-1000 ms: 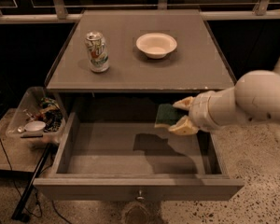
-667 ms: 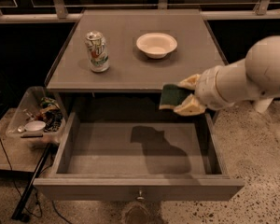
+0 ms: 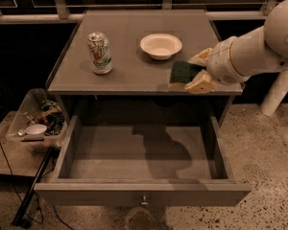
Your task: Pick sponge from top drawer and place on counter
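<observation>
My gripper (image 3: 196, 72) reaches in from the right, its cream fingers (image 3: 199, 83) shut on the sponge (image 3: 181, 73). The sponge shows its dark green face and a thin yellow edge. It is held just above the front right part of the grey counter (image 3: 129, 68), casting a shadow there. The top drawer (image 3: 141, 164) is pulled fully out below the counter and holds nothing. Its small metal knob (image 3: 144, 201) shows on the front panel.
A white bowl (image 3: 160, 45) stands on the counter just behind the sponge. A soda can (image 3: 100, 52) stands upright at the counter's left. A clear plastic bin (image 3: 36, 121) of clutter sits on the floor to the left of the drawer. Speckled floor lies at the right.
My gripper has lifted the sponge up out of the drawer and carried it back over the counter's front right edge. The drawer is left empty.
</observation>
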You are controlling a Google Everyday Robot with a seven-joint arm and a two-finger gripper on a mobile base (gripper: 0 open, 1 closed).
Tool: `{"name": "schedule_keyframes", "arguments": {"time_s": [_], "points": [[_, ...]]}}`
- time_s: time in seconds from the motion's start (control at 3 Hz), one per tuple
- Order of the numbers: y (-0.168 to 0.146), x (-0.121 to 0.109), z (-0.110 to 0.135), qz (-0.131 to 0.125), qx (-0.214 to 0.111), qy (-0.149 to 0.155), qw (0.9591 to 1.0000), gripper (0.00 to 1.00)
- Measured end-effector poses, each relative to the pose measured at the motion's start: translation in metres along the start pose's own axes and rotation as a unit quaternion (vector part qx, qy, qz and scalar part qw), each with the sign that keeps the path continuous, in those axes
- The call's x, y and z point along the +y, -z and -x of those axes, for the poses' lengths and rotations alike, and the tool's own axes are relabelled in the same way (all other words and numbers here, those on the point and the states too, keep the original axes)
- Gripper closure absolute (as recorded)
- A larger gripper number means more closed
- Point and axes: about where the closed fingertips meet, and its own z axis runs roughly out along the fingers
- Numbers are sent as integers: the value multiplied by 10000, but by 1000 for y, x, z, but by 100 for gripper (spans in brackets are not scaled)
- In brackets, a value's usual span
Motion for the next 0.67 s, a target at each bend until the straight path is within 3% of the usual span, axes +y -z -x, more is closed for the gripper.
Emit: {"name": "schedule_keyframes", "arguments": {"time_s": [0.67], "points": [[-31,-68,0,-201,137,54,9997,100]]}}
